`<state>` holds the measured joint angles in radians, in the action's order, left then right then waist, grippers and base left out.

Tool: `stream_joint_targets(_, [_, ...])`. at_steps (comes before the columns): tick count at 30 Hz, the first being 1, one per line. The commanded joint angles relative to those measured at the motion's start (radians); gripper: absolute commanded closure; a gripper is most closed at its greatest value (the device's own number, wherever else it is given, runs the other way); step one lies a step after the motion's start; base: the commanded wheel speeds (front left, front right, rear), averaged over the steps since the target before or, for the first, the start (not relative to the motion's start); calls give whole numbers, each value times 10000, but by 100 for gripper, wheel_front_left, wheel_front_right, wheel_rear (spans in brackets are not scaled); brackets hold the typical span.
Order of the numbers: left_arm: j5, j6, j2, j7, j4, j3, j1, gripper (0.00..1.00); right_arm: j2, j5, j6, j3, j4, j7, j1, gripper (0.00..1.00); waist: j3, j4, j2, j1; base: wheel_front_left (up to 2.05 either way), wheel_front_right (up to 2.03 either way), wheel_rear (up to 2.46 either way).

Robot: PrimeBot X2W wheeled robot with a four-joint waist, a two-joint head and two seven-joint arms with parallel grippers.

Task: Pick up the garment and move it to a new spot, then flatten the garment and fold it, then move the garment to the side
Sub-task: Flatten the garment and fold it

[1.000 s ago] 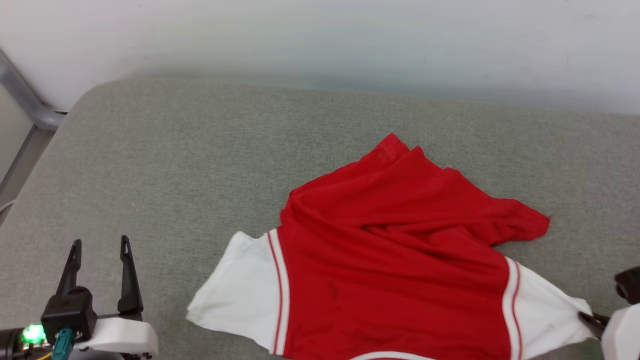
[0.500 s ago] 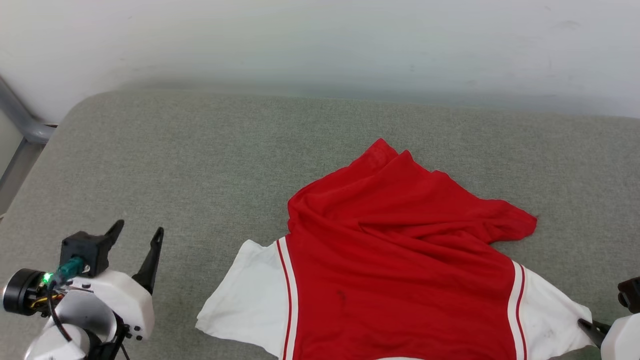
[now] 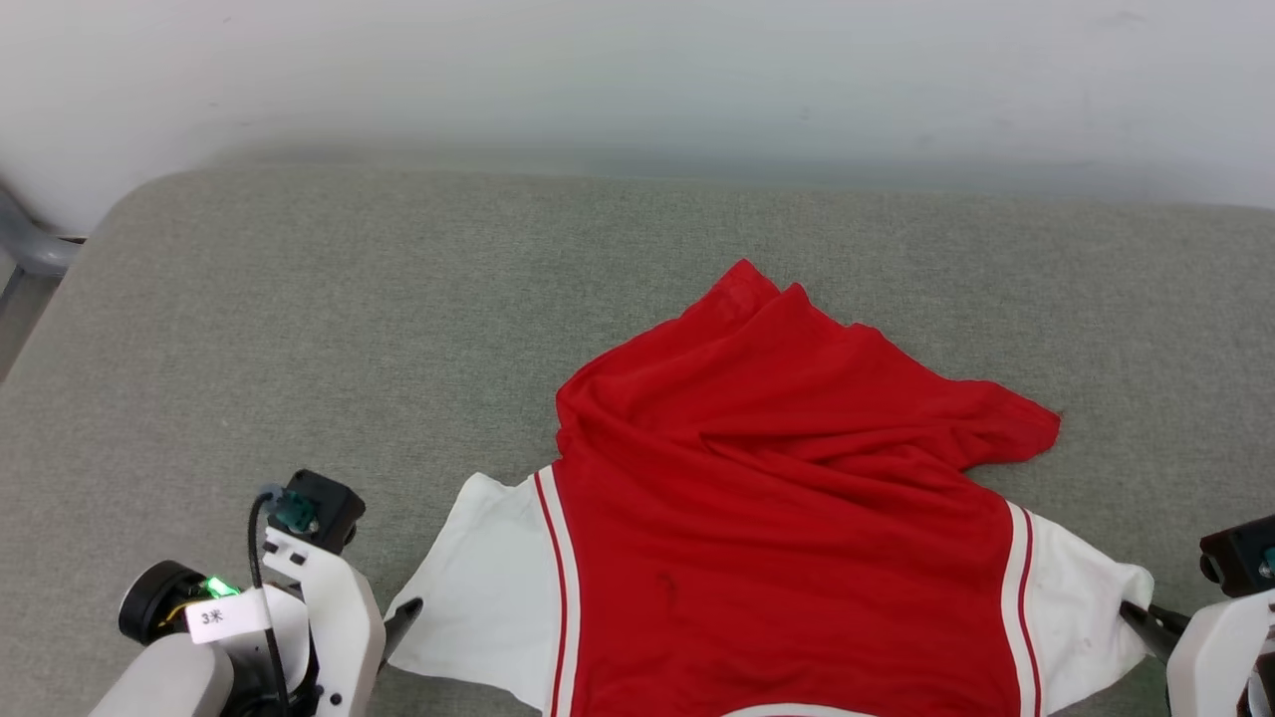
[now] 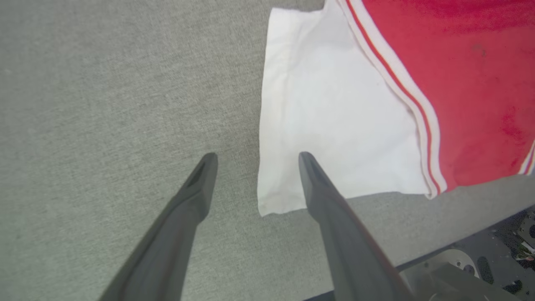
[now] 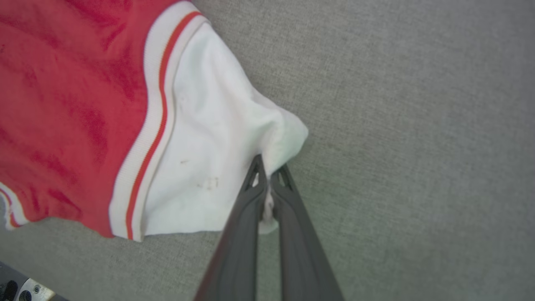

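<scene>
Flattening step, by the look of it, with the garment (image 3: 777, 518) spread over the lower centre of the head view on the grey padded surface (image 3: 398, 329), red body rumpled and folded over toward the upper right. At the middle of the right wrist view, right claw (image 5: 269, 167) pressed together on the edge of the right white sleeve (image 5: 217, 138), pinching a nub of cloth. At lower centre of the left wrist view, left claw (image 4: 255, 161) spread wide at the corner of the left white sleeve (image 4: 330, 125), one finger over bare surface, the other over cloth. To do it well: lower straight, close on the sleeve's corner edge, catch both layers, then draw the sleeves apart evenly and low, avoiding any lopsided tug dragging the body sideways.
</scene>
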<state>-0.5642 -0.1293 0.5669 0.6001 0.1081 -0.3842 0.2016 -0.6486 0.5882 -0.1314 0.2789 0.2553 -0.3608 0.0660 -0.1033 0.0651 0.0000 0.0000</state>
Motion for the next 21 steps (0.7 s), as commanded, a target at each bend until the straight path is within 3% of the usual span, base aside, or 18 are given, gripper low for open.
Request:
stream_joint_targets(1, [-60,3,201,151,158,-221,129,0,61,-56,15,43,-93,-28,228,100,-114,-113,0,0,0,0,0])
stream_joint_targets(16, [-1251,-3,463,485,2045,-2230,219,0,172,-243,15,139,-382,-35,580,100,-612,-461,0,0,0,0,0])
stream_joint_targets(17, [-1356,-4,486,587,2104,-2467,197,13,189,-260,15,147,-393,-46,587,100,-609,-463,0,0,0,0,0])
stream_joint_targets(18, [-1428,-6,510,578,2115,-2617,211,88,190,-272,15,145,-401,-49,594,100,-601,-457,0,0,0,0,0])
stream_joint_targets(19, [-1492,-6,536,520,2148,-2730,260,100,195,-275,15,142,-415,-57,594,100,-583,-447,0,0,0,0,0])
stream_joint_targets(21, [-1663,-8,616,496,2181,-2966,310,100,212,-290,15,135,-472,-31,600,100,-520,-428,0,0,0,0,0])
